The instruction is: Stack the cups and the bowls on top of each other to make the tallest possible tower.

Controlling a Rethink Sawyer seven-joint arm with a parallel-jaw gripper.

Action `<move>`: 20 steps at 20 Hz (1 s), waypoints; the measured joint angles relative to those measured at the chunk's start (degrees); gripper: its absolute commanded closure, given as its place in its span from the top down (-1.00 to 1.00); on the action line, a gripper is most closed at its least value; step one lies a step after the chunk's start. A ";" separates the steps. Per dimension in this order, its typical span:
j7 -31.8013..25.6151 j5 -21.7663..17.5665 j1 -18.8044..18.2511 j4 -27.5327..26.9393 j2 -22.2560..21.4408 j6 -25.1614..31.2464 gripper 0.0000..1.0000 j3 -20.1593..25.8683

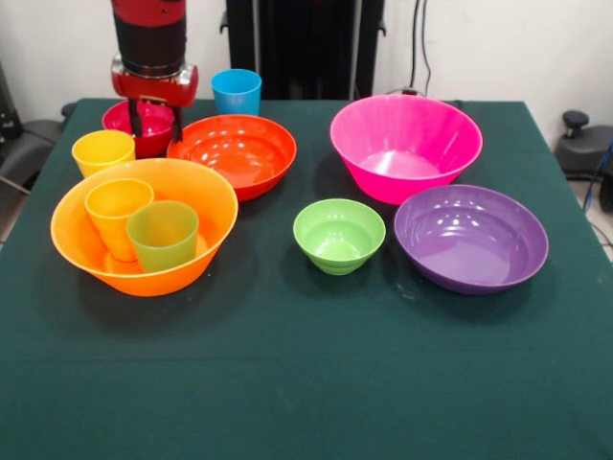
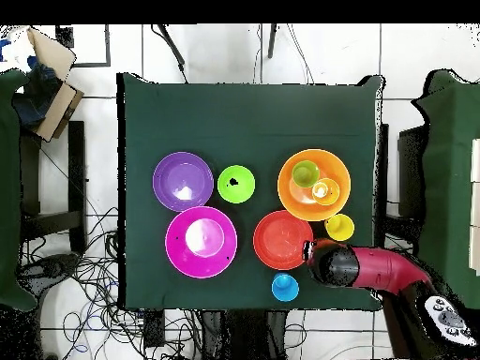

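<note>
Your gripper [image 1: 154, 123] hangs over the small crimson bowl [image 1: 144, 125], one of its two dark fingers reaching down into the bowl's hollow, the other outside the right rim. They stand a little apart, but from the front you cannot tell for certain whether they pinch the rim or simply straddle it, and the overhead view hides the bowl under the arm. Treat the hold as unconfirmed.

Take the large orange bowl [image 1: 144, 225] as your landmark, since it is the widest stable base and the tower starts there. Inside it stand the orange cup [image 1: 117, 216] and the green cup [image 1: 163, 233], upright and side by side, touching. That placement parks them but adds little height, so the tower is barely begun.

Just behind the large orange bowl, touching its far rim in the front view, sits the yellow cup [image 1: 102, 150]. The crimson bowl lies just beyond that. The red-orange shallow bowl [image 1: 233, 151] is just beside the large orange bowl on the side nearer the table's middle, and the blue cup [image 1: 236, 91] stands behind it. Well apart on that same side are the light green bowl [image 1: 338, 234], then the pink bowl [image 1: 405, 144] and purple bowl [image 1: 470, 237].

The two loose cups will likely block any bowl you lower in.
</note>
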 measured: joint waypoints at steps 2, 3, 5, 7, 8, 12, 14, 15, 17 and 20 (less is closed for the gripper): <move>0.00 0.00 -0.11 0.01 -0.58 0.00 1.00 0.00; 0.00 0.00 -0.25 0.01 -1.24 0.00 1.00 0.00; 0.00 -0.01 -0.45 0.01 -2.56 0.01 1.00 -0.02; 0.00 0.00 -0.48 -0.02 -3.49 0.00 1.00 -0.08; 0.00 0.00 -0.47 -0.03 -3.97 0.00 1.00 -0.13; 0.00 -0.29 -0.35 -0.39 -4.02 0.01 1.00 -0.40; 0.00 -0.56 -0.24 -0.57 -3.76 -0.04 1.00 -0.48; 0.00 -0.86 -0.11 -0.74 -3.46 -0.19 1.00 -0.53; 0.00 -1.15 0.04 -0.96 -2.96 -0.61 1.00 -0.53; 0.00 -1.19 0.06 -1.12 -2.00 -1.50 1.00 -0.59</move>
